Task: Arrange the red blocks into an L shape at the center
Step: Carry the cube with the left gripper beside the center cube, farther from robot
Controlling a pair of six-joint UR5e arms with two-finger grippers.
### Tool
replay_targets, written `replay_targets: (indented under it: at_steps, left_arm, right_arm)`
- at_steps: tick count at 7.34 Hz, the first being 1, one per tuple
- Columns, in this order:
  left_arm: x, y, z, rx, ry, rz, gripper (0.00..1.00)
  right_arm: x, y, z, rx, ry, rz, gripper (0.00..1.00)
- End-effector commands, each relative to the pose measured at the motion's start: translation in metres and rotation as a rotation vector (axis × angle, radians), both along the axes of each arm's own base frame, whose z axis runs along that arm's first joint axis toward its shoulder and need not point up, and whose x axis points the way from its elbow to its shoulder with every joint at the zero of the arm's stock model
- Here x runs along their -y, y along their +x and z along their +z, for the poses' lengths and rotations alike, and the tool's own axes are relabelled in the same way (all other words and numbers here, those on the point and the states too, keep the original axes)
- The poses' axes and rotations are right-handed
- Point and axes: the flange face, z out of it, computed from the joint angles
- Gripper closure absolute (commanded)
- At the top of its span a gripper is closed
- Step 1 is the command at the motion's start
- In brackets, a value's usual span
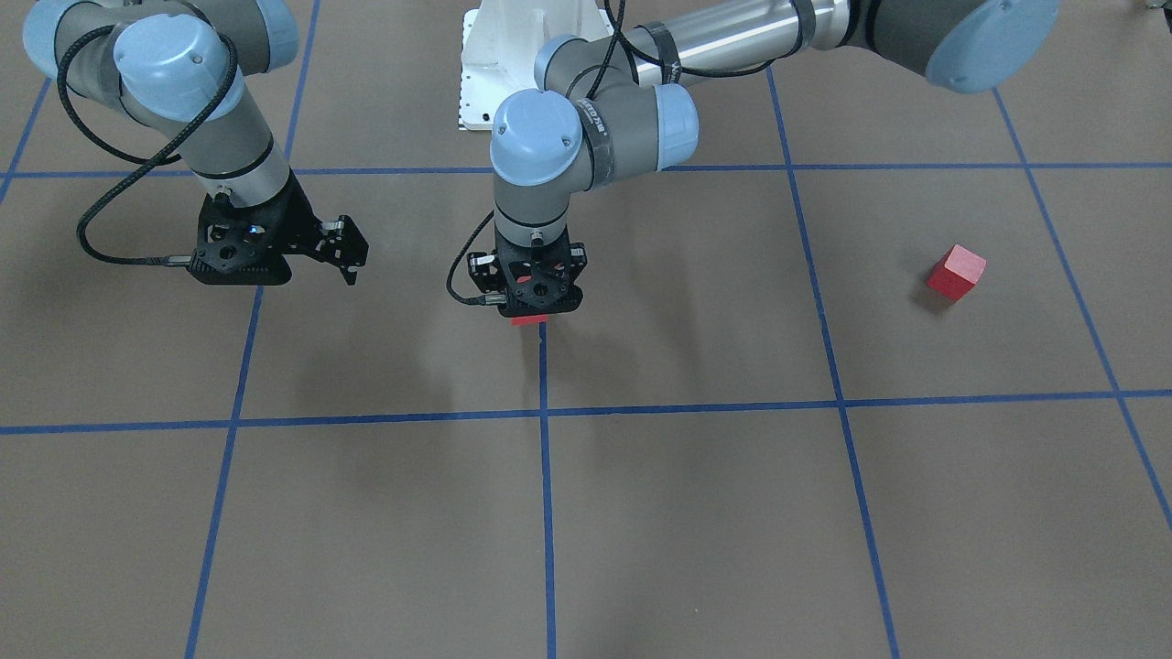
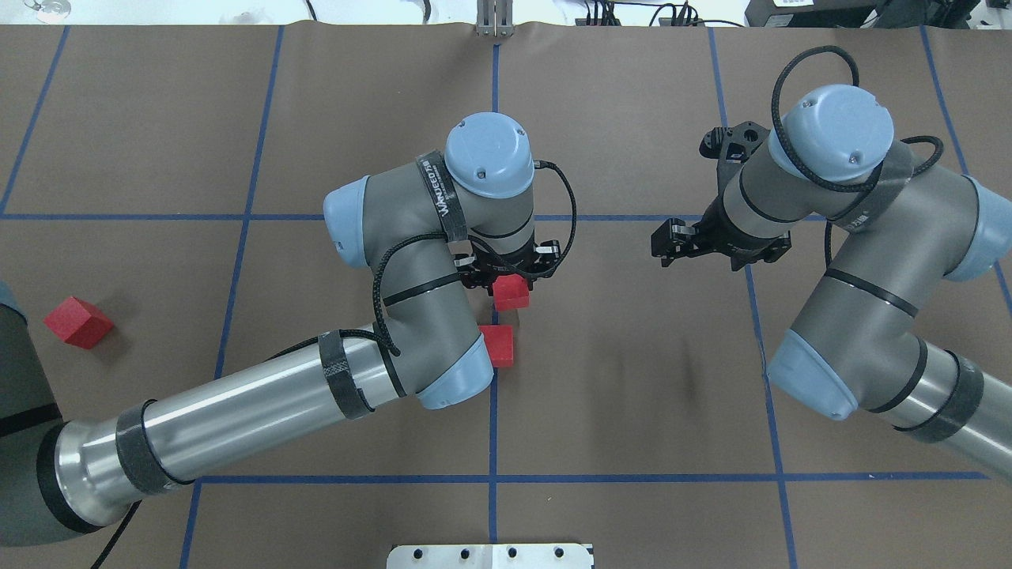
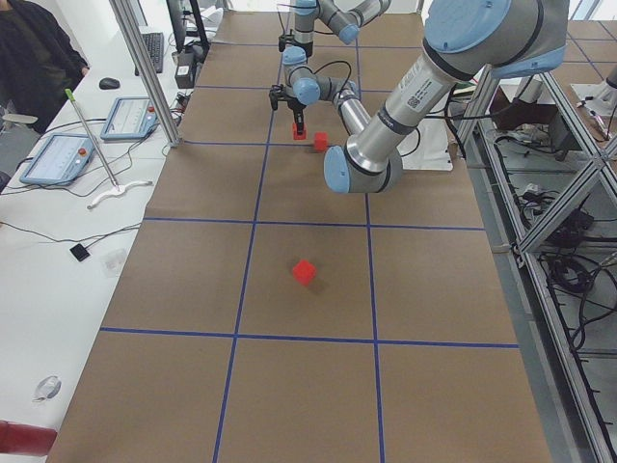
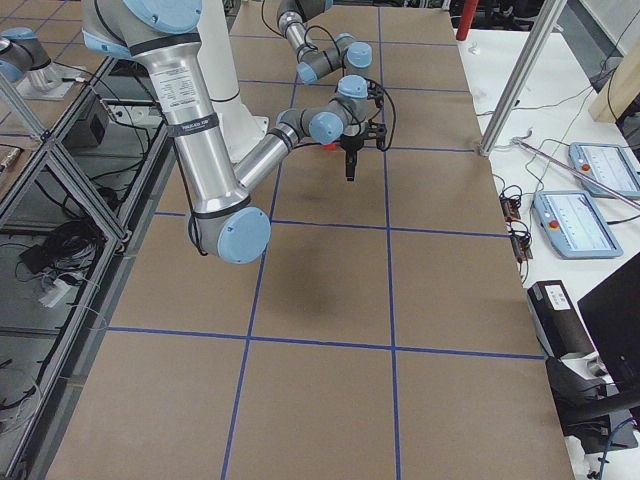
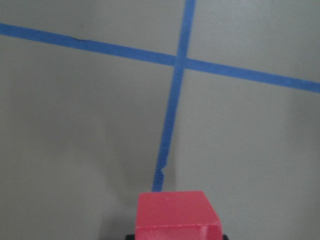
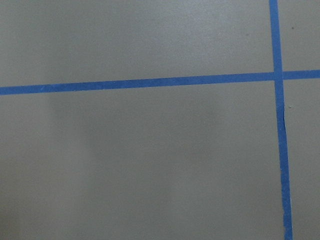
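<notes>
Left fingers [image 2: 544, 265] around 1st red block [image 2: 511, 292], 2nd red block [image 2: 498, 345] near.

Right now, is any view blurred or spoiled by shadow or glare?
Left wrist view: the red block looks soft and is cut off below. Overhead view: soft shadows on the table, no strong glare. Right wrist view: faint shadow at left.

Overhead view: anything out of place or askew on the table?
One small matte red cube sits alone far out on the robot's left, rotated askew to the blue tape grid. Two more are at the centre line: a gripped cube in the left gripper, a resting cube nearby.
</notes>
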Motion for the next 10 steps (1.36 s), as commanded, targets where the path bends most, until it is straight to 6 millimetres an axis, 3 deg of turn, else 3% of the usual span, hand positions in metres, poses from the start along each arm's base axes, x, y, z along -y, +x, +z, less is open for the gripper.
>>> replay_targets:
  at_steps: [1, 6, 10]
  left_arm:
    - [-0.005, 0.011, 0.011, 0.024, 0.0, 0.026, 1.0]
    - [-0.006, 0.008, 0.024, 0.037, 0.014, 0.059, 1.0]
    - [-0.007, 0.004, 0.021, 0.045, 0.015, 0.063, 1.0]
  right_arm:
    - [-0.001, 0.0, 0.005, -0.008, -0.002, -0.002, 0.01]
    - [-0.001, -0.002, 0.008, -0.014, -0.005, -0.001, 0.01]
    - [-0.001, -0.002, 0.007, -0.013, -0.005, 0.0, 0.01]
